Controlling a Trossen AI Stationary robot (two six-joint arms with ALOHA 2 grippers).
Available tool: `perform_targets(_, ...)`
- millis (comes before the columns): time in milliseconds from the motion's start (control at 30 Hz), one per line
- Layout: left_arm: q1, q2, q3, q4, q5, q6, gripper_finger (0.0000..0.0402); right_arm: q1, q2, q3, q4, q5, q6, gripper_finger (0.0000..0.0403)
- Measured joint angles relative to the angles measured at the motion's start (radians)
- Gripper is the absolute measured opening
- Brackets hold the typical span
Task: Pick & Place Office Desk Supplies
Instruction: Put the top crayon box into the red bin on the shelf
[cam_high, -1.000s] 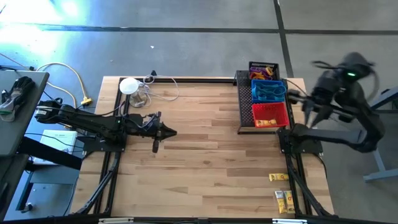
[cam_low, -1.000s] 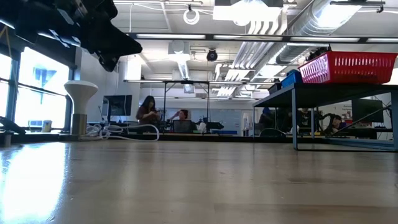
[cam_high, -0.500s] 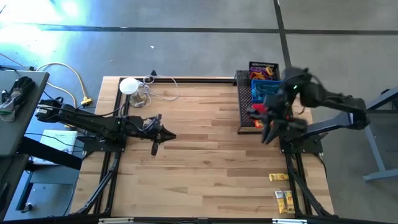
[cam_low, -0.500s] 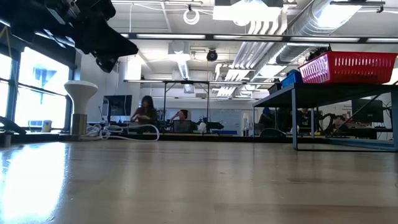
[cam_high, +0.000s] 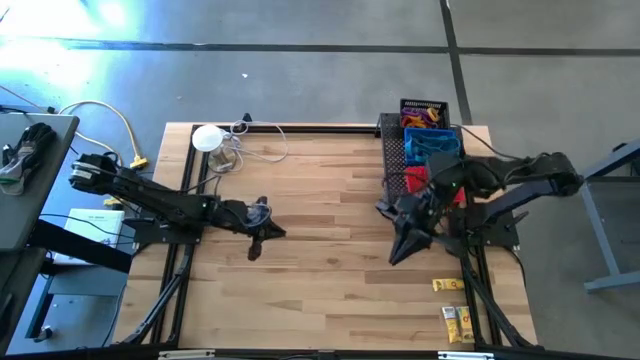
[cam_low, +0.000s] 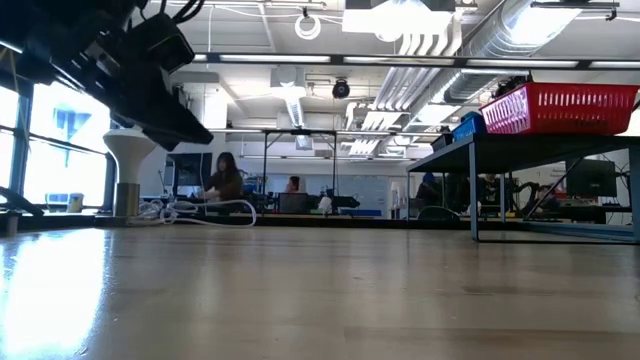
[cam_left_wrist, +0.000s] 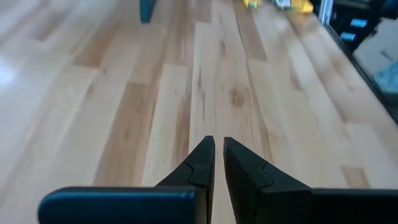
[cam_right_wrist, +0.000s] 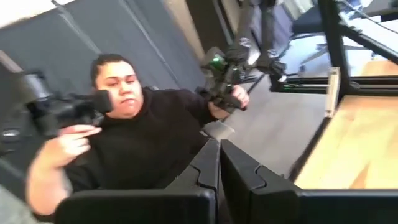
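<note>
Swung in over the table (cam_high: 300, 260) since a second ago, the right gripper (cam_high: 398, 255) hangs empty, fingers pressed together — left gripper (cam_high: 252, 247) nearly shut, empty too — yellow tubes (cam_high: 452, 318) lie nearest, baskets (cam_high: 430, 145) farthest; no readable writing.

You are looking down on a light wooden table (cam_high: 320, 270). At its far right sits a raised black mesh stand (cam_high: 393, 165) carrying small black (cam_high: 424, 108), blue (cam_high: 432, 146) and red (cam_high: 420, 180) baskets. A tall white funnel-shaped thing (cam_high: 207, 138) with cables rests far left. Yellow tubes (cam_high: 455, 318) lie near the right front corner.
</note>
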Motion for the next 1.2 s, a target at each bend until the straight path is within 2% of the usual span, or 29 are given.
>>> perform_targets(67, -0.011, 0.034, 0.000, 0.022, 0.000, -0.003, 0.0029, 0.045, -0.001, 0.007, -0.054, 0.092, -0.017, 0.0003)
perform_targets(133, -0.025, 0.059, 0.000, 0.052, 0.001, -0.004, 0.0029, 0.102, -0.001, 0.042, -0.180, 0.216, -0.037, 0.0003)
perform_targets(233, -0.053, 0.079, 0.000, 0.098, 0.018, -0.004, 0.0029, 0.197, 0.024, 0.110, -0.373, 0.484, -0.068, 0.0003)
perform_targets(300, -0.072, 0.085, 0.000, 0.136, 0.031, -0.004, 0.0029, 0.261, 0.046, 0.145, -0.462, 0.612, -0.057, 0.0003)
perform_targets(367, -0.092, 0.085, -0.001, 0.154, 0.045, -0.005, 0.0029, 0.317, 0.072, 0.171, -0.493, 0.691, -0.020, 0.0003)
perform_targets(467, -0.122, 0.085, -0.001, 0.193, 0.055, -0.006, 0.0029, 0.389, 0.101, 0.198, -0.511, 0.751, 0.045, 0.0003)
perform_targets(600, -0.159, 0.085, -0.001, 0.215, 0.055, -0.006, 0.0029, 0.475, 0.138, 0.203, -0.625, 0.841, 0.213, 0.0003)
perform_targets(733, -0.183, 0.085, -0.001, 0.218, 0.055, -0.006, 0.0029, 0.539, 0.180, 0.202, -0.838, 0.860, 0.504, 0.0003)
perform_targets(933, -0.198, 0.085, -0.001, 0.219, 0.056, -0.006, 0.0029, 0.645, 0.274, 0.202, -1.110, 0.753, 0.879, 0.0003)
perform_targets(1033, -0.198, 0.085, -0.001, 0.219, 0.056, -0.006, 0.0029, 0.705, 0.324, 0.202, -1.145, 0.743, 0.944, 0.0003)
perform_targets(1200, -0.198, 0.085, -0.001, 0.219, 0.055, -0.005, 0.0029, 0.753, 0.417, 0.202, -1.137, 0.673, 0.896, 0.0003)
